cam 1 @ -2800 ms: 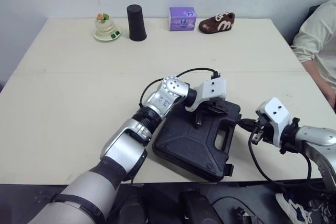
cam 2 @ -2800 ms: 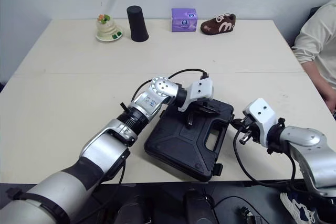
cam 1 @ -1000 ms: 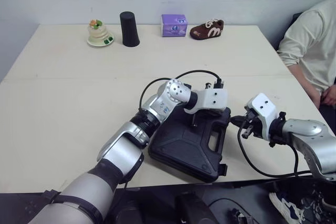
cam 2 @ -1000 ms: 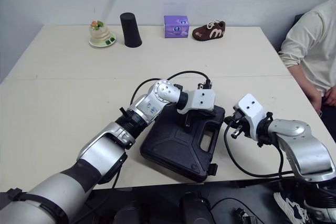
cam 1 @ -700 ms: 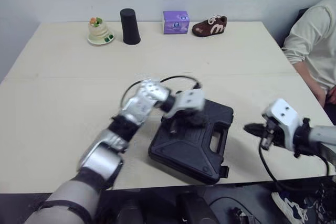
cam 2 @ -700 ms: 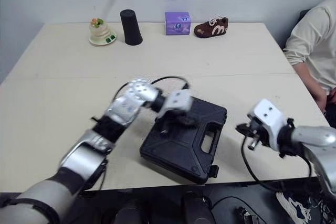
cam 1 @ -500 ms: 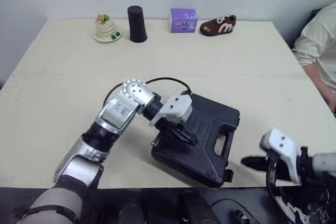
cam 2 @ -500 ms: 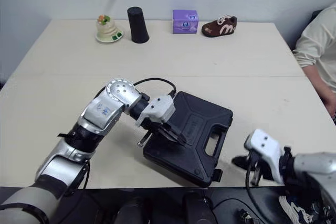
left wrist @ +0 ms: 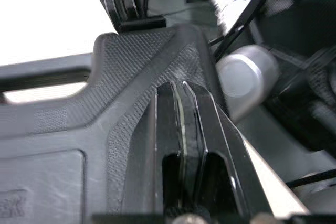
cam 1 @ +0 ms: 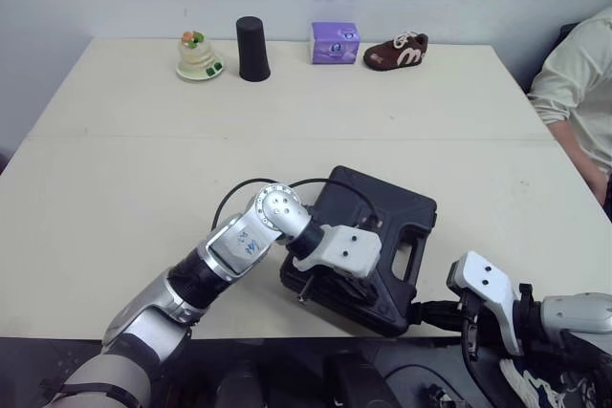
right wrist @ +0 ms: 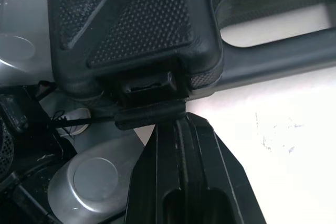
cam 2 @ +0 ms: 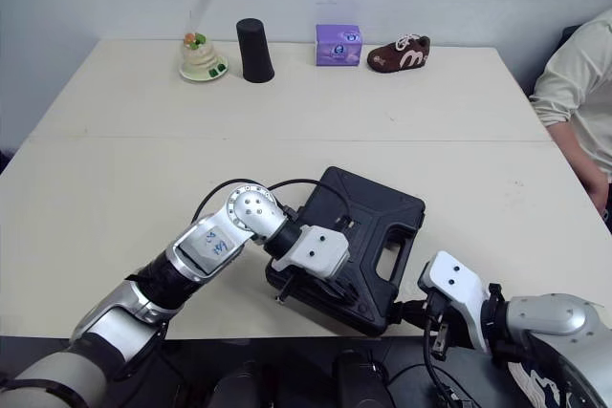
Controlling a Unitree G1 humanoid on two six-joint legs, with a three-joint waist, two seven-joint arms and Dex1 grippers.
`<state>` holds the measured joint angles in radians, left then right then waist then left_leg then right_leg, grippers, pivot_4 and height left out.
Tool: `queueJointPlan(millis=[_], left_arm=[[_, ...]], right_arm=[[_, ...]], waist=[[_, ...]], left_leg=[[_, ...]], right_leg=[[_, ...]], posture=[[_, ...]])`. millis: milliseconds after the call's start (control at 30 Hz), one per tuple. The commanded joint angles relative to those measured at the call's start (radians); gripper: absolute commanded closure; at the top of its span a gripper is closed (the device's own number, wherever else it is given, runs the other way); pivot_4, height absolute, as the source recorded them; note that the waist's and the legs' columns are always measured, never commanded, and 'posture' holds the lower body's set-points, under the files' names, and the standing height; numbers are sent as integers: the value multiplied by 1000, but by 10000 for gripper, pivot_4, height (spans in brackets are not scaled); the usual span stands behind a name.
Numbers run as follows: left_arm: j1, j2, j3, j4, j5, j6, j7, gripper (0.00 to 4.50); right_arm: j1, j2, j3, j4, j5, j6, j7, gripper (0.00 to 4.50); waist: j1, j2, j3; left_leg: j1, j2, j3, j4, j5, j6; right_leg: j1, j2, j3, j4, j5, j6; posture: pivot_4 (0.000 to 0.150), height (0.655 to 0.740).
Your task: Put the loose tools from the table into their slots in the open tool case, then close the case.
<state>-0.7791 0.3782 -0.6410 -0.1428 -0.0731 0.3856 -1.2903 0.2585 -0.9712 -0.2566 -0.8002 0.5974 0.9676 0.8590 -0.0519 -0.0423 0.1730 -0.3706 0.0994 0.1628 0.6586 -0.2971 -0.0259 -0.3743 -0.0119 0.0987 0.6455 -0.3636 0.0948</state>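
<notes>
The black tool case (cam 1: 387, 222) lies closed near the table's front edge, its handle toward the right. My left gripper (cam 1: 323, 286) is shut and is at the lid's near part; in the left wrist view its fingertips (left wrist: 181, 86) rest on the textured case (left wrist: 63, 129). My right gripper (cam 2: 406, 311) is shut with nothing in it, at the case's near corner. In the right wrist view its tips (right wrist: 178, 119) touch the latch (right wrist: 149, 113) under the case (right wrist: 142, 24).
At the table's far edge stand a figurine on a plate (cam 1: 199, 54), a black cup (cam 1: 252, 48), a purple box (cam 1: 334, 42) and a brown shoe (cam 1: 395, 52). A person's sleeve (cam 1: 574, 83) is at the right. The case's near corner reaches the front table edge (cam 1: 239, 336).
My left gripper slid from the lid's handle side to its near part. My right gripper moved from beside the handle to the case's near corner. The camera shifted.
</notes>
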Motion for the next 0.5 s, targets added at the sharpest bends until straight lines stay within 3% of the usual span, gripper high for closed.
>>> queueJointPlan(millis=[33,267,400,500], left_arm=[[21,4,-81,65,99,11,41,44832],[21,-5,-115,105,126,-36,52,44832],[11,-12,-115,132,127,-47,53,44832],[8,-14,-114,142,124,-51,56,44832]], right_arm=[[-11,14,-17,-43,55,22,-17,45000],[-74,40,-2,-44,118,64,-62,45000],[-177,113,-54,-39,293,161,-128,45000],[-197,104,-55,-50,319,194,-146,45000]], waist=[[0,-1,0],[-5,-4,-3],[-9,-6,-3],[-11,-6,-3]], left_leg=[[0,0,0,0,0,0],[1,1,0,0,0,1],[1,3,0,-1,-1,2],[4,2,-2,-6,1,0]], right_leg=[[0,0,0,0,0,0],[1,0,0,-1,2,-1],[1,1,0,-1,5,-6],[0,2,1,-2,7,-9]], posture=[[1500,7386],[1500,7386],[1500,7386],[1500,7386]])
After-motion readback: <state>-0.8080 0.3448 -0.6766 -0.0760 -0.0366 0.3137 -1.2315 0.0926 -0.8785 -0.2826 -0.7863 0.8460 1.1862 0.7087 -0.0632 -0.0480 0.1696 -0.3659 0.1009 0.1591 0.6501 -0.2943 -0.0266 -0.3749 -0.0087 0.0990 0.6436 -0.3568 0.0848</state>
